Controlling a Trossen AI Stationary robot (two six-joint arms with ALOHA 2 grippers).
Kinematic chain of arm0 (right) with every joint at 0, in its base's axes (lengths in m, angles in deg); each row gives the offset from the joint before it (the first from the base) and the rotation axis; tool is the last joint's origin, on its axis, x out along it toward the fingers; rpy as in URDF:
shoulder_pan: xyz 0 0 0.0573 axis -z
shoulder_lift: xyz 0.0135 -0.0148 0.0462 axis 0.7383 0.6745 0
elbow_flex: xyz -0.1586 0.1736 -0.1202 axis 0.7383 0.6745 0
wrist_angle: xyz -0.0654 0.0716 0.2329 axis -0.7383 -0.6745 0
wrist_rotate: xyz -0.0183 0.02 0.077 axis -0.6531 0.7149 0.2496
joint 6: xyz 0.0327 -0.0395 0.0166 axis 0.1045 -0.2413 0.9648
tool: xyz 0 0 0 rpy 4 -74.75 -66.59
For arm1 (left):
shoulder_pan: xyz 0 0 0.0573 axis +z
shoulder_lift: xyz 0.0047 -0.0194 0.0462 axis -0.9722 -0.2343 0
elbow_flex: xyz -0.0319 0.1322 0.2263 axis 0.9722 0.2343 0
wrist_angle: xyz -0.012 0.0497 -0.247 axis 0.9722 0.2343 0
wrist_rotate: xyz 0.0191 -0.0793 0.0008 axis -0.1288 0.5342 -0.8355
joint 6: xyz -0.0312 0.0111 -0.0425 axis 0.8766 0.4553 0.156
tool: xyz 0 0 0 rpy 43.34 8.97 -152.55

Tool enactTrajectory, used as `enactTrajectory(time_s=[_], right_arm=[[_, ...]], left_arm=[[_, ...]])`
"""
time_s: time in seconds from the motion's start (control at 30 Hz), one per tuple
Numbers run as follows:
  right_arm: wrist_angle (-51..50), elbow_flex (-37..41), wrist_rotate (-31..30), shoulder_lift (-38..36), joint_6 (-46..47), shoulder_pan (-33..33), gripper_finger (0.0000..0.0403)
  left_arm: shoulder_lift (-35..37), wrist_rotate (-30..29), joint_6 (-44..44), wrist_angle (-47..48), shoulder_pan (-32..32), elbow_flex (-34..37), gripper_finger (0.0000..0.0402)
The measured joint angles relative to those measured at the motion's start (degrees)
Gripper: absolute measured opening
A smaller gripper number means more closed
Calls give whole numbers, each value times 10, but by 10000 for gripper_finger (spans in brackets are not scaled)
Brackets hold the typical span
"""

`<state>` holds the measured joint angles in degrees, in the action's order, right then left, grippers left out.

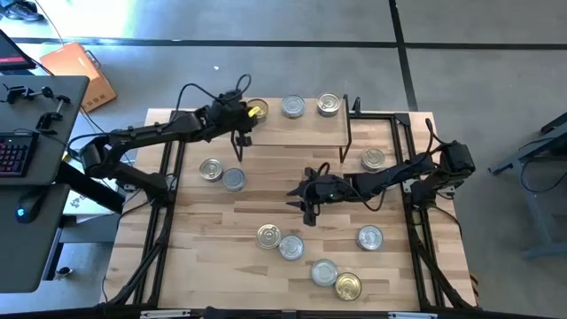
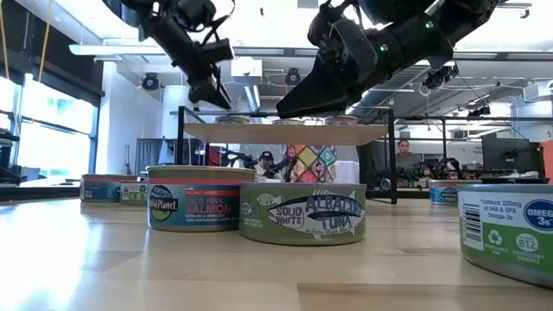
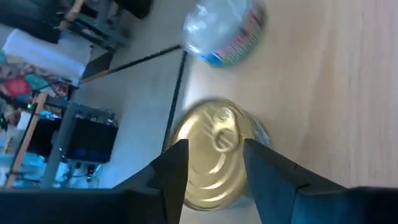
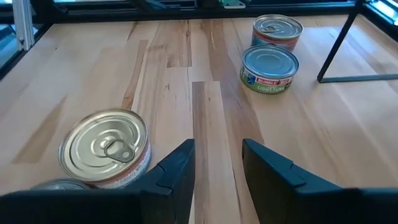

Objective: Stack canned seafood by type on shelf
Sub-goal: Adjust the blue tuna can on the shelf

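The left pincer (image 1: 251,113) hangs over the left end of the shelf (image 1: 310,128), its two dark fingers (image 3: 174,168) parted partway, close to a gold-lidded tin (image 3: 214,152) with a ring pull, not visibly clamped on it. The right pincer (image 1: 304,202) hovers released above the slatted wooden worktop (image 1: 213,248) mid-table, fingers apart, touching nothing. The shelf is a pale wood board on thin black legs; three flat round tins stand on it. Nine more lie on the worktop, including a salmon tin (image 2: 200,200) touching an albacore tuna tin (image 2: 302,212).
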<state>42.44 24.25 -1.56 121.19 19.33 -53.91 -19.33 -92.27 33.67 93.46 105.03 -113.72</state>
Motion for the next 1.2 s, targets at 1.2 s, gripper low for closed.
enactTrajectory(time_s=[1.2], right_arm=[[-480, -285, -68, -36, -10, 431, 32]], left_arm=[[61, 19, 188, -86, -123, 123, 110]])
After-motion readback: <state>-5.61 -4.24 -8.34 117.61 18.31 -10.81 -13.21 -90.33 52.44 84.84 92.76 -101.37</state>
